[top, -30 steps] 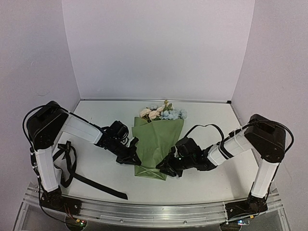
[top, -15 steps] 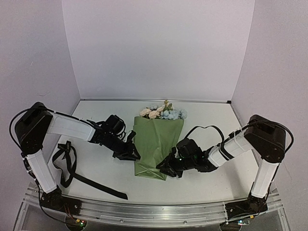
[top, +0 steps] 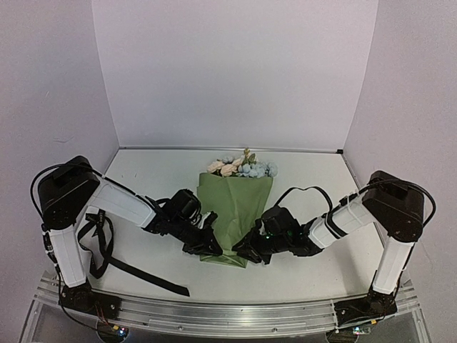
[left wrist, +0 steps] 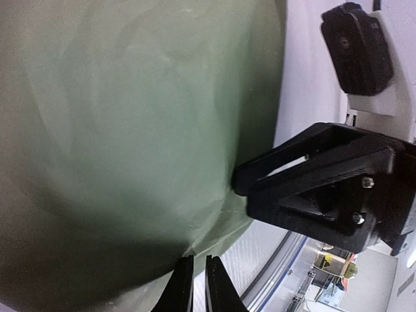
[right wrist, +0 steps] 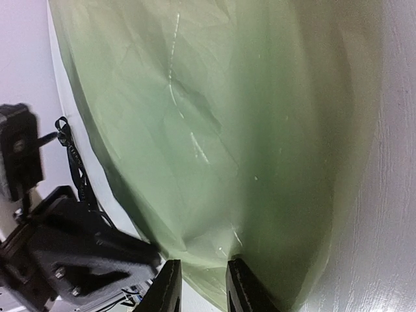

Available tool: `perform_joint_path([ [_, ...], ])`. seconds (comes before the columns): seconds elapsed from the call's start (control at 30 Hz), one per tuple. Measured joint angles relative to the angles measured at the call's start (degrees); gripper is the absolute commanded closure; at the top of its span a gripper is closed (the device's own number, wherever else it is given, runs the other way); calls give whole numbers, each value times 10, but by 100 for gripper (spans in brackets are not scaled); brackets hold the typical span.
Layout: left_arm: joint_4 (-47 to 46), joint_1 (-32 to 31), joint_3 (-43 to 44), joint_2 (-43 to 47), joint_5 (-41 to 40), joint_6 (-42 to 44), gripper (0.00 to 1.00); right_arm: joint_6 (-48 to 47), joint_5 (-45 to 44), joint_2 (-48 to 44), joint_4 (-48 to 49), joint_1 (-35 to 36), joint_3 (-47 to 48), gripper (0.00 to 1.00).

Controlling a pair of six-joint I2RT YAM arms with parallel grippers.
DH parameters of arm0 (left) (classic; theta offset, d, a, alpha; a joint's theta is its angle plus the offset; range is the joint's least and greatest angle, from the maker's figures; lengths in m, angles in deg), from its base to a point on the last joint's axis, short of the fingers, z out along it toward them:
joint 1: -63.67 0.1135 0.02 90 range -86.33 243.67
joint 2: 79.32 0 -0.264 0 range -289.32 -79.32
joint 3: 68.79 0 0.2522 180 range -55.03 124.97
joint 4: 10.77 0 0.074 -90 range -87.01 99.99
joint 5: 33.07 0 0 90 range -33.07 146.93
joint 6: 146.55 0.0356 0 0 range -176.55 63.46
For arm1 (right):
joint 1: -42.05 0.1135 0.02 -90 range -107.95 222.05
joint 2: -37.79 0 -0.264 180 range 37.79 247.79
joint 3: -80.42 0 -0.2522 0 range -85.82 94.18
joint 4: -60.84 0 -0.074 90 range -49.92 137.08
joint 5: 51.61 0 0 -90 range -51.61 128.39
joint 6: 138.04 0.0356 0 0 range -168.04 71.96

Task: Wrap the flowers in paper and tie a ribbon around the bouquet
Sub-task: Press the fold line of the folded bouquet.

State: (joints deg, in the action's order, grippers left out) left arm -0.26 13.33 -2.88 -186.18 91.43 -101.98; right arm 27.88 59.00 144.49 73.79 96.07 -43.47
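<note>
A: A white desk (top: 143, 179) boxed in by pale walls. Where is the bouquet (top: 235, 207)?

B: Mid-desk, between the two arms. It is a cone of olive-green paper (right wrist: 214, 130) with its wide end toward the back wall. The flowers (top: 239, 168) show there, blue, cream and peach.

A: And the right end effector (top: 241, 251)?

B: At the cone's narrow near end, on the right side, clamped on the bouquet. Green paper sits between its fingers (right wrist: 166, 292).

A: The left end effector (top: 213, 248)?

B: At the near left corner. Its fingers (left wrist: 181, 292) are almost together, a sliver apart, with the tips at the paper's edge. Whether any paper is caught, I cannot tell.

A: The ribbon (top: 143, 274)?

B: Loose on the desk at far left, beside the left arm's base, apart from the bouquet.
</note>
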Motion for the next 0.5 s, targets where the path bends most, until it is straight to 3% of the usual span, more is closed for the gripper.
perform_joint_path([
  [0.5, -91, 0, -66, -2, -40, -76, 96, -33, -17, -22, -43, 14, -2, 73],
])
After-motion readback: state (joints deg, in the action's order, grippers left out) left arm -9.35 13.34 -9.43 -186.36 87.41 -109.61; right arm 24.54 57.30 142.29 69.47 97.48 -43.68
